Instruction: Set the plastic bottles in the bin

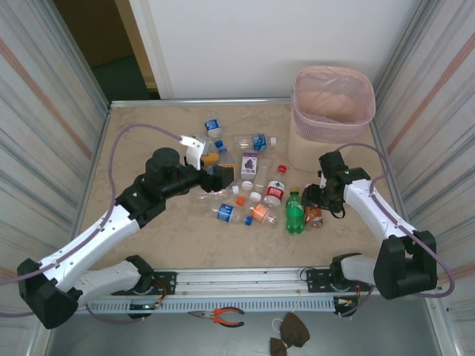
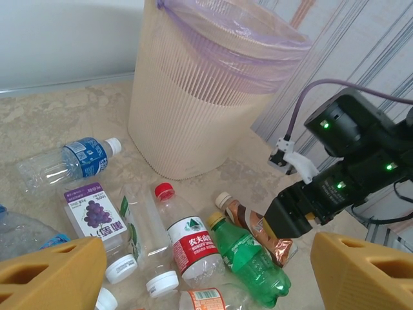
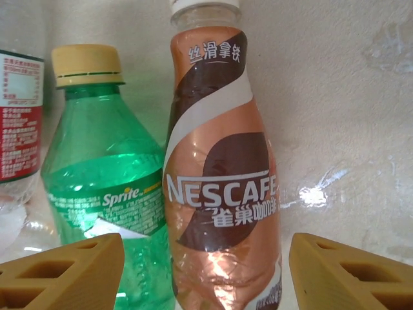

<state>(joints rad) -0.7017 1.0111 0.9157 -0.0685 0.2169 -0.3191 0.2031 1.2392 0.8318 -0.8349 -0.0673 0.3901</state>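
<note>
Right claw, fingers apart, over copper-brown Nescafé bottle beside green yellow-capped Sprite bottle.

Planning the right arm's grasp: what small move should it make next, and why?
Probably close the right gripper on the Nescafe bottle: its open fingers straddle that bottle, with the green Sprite bottle lying close alongside, partly within the gap.

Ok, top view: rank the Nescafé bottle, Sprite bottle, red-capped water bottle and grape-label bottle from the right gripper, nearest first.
1. Nescafé bottle, at the right gripper.
2. Sprite bottle, just to its left.
3. Red-capped water bottle, farther left.
4. Grape-label bottle, mid-pile, farthest.
</note>
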